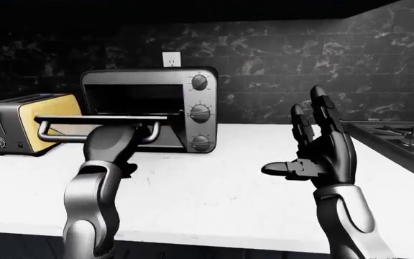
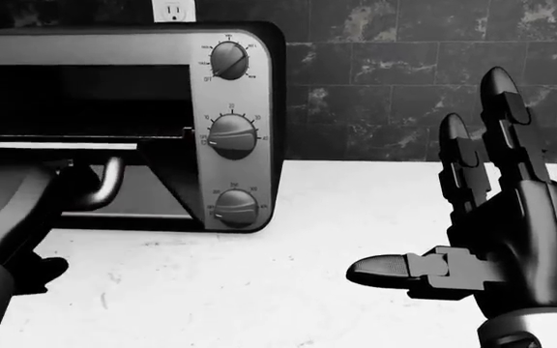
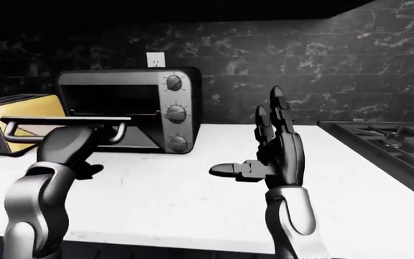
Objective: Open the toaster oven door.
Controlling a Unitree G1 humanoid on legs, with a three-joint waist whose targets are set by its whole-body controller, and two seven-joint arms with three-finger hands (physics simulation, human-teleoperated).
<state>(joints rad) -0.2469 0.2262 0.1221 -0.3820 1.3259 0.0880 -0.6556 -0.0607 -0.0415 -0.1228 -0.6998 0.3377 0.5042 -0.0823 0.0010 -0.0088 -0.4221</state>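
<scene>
Your left robot hand [image 3: 74, 141] sits under the toaster oven door [image 3: 67, 120], dropped only partway; right robot hand [image 3: 275, 154] splayed at 3 o'clock over the counter [image 3: 178, 189].

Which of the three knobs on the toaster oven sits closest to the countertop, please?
The bottom knob of the toaster oven, below the other two, just above the countertop.

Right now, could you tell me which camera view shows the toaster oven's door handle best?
The left-eye view: the whole handle shows under the partly lowered door, with the left hand at it. The right-eye view shows nearly the same, partly masked by that hand. The head view shows only the handle's right end curving down.
</scene>
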